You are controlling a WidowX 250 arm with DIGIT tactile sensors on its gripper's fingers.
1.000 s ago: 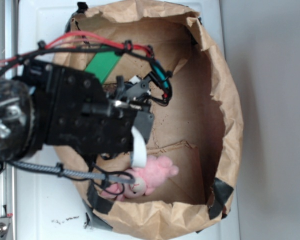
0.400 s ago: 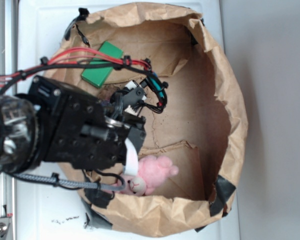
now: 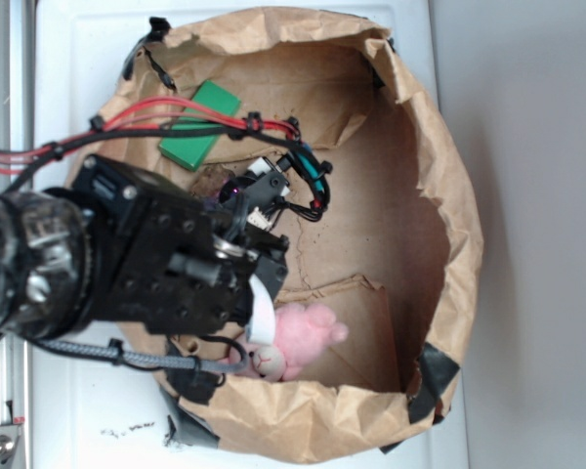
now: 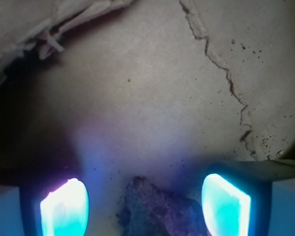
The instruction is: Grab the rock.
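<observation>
- Your gripper (image 4: 145, 204) stands open in the wrist view: two glowing fingertip pads (image 4: 65, 206), one at each lower corner, with a wide gap between them.
- The small, rough, brown-grey mottled rock (image 4: 160, 209) lies in that gap on the brown cardboard floor (image 4: 152, 98), sitting nearer the right-hand pad than the left one. Neither pad touches it, as far as you can see.
- The lower part of the rock runs out of the wrist picture, so you cannot see its whole outline.
- In the exterior view only a sliver of the rock (image 3: 211, 180) shows, just beside the black arm (image 3: 137, 259); the picture there is dim, so it may be partly shadow.
- The arm reaches into the crumpled brown paper bag (image 3: 449, 225) that lies open on the white counter (image 3: 63, 59), and covers much of the bag's left side.
- A flat green rectangular block (image 3: 195, 125) rests inside the bag near the upper left, just beyond the rock and apart from the gripper.
- A pink plush toy (image 3: 298, 337) lies at the bag's lower edge, partly under the arm's white strip, well apart from the rock.
- Red and black cables (image 3: 176, 117) arch over the arm and cross in front of the green block.
- A jagged crack (image 4: 226, 73) runs down the cardboard floor to the right of the gripper.
</observation>
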